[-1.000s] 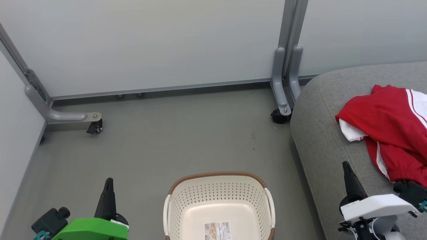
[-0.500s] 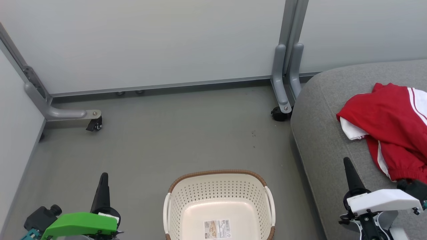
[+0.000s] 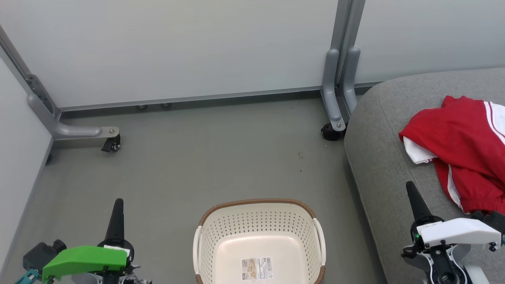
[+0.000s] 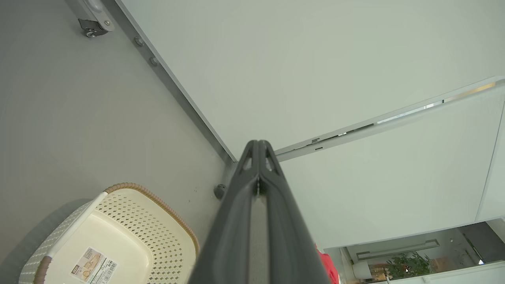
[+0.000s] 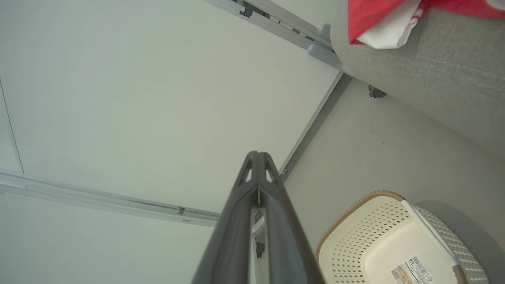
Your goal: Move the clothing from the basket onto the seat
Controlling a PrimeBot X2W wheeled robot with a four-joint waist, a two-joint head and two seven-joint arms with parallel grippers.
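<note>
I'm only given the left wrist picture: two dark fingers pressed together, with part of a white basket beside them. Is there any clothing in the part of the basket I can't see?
Observer: No. In the head and right wrist views the basket holds just its paper label.
Operator: So where are the clothes?
Observer: The red clothing lies bunched on the grey seat, to the robot's right of the basket.
Operator: And the other arm?
Observer: The right gripper is shut on nothing, its fingers clear of the clothing.
</note>
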